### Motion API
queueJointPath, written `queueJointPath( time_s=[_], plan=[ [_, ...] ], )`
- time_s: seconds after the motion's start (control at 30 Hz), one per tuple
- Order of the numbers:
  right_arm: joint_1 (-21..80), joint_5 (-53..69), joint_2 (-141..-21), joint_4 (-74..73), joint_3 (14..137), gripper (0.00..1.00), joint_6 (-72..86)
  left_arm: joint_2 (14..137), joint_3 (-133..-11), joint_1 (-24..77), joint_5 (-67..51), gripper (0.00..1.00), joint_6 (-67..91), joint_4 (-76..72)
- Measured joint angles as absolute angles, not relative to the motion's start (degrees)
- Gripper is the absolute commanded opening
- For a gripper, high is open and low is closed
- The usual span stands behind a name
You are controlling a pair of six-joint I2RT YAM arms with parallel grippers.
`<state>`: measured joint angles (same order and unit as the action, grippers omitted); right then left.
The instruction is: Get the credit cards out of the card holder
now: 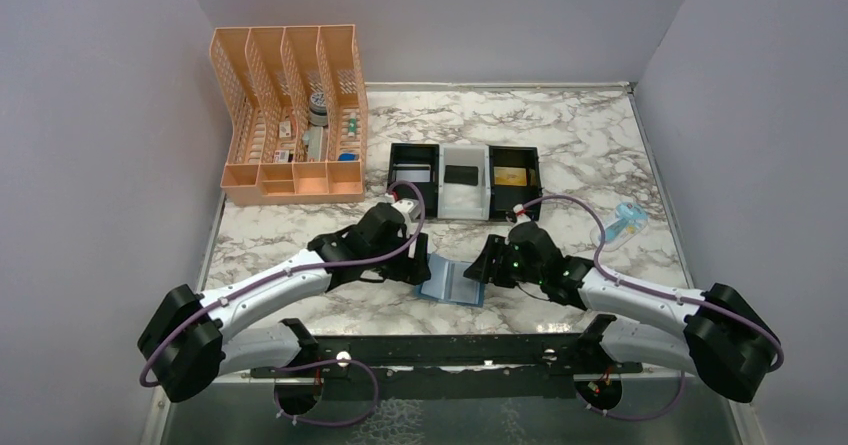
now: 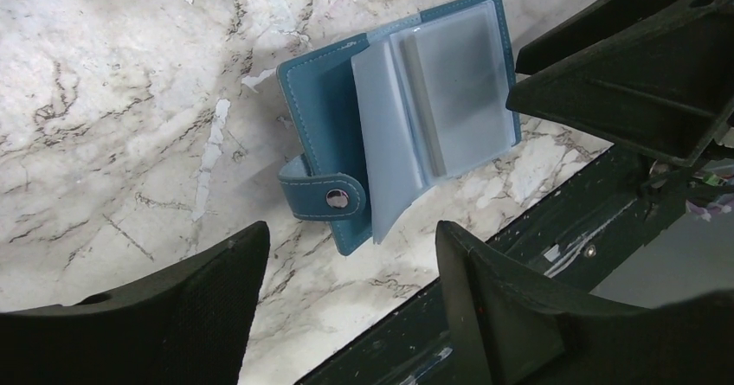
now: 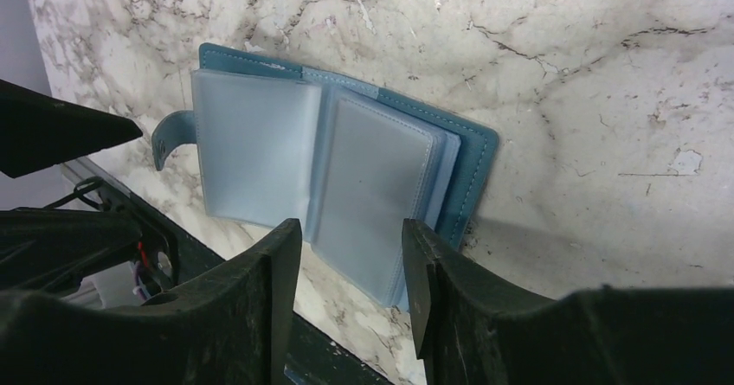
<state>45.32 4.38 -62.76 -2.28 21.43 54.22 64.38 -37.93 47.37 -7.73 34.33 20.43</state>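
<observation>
Left gripper (image 2: pixel 350 234) wide, right gripper (image 3: pixel 350 229) narrower, both empty. Card holder (image 2: pixel 312 117) open. Tray (image 1: pixel 466 205) contains credit cards (image 1: pixel 461 175).

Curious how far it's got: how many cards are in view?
3, all in the tray: silver-grey card left compartment, black card middle, gold card right. The card holder's visible sleeves look empty; others may hide some.

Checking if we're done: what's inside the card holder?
The open card holder shows only frosted sleeves, and no card shows through the top ones. The sleeves stacked beneath are covered, so their contents cannot be seen.
</observation>
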Motion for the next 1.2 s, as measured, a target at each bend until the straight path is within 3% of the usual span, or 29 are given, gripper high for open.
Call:
queueJointPath(
  time_s=[0.27, 0.57, 1.2],
  plan=[
    [45.3, 4.4, -64.3, -2.3, 21.7, 0.43, 54.3, 67.2, -37.7, 49.9, -5.2, 0.65, 35.6, 19.7],
    [45.3, 4.4, -65.5, -2.4, 22.4, 0.41, 54.3, 69.8, -37.7, 50.9, -3.2, 0.46, 36.2, 19.4],
    [45.3, 5.2, -70.0, -6.3, 27.3, 0.38, 53.6, 71.5, -36.6, 52.6, -1.8, 0.22, 36.5, 18.8]
  ],
)
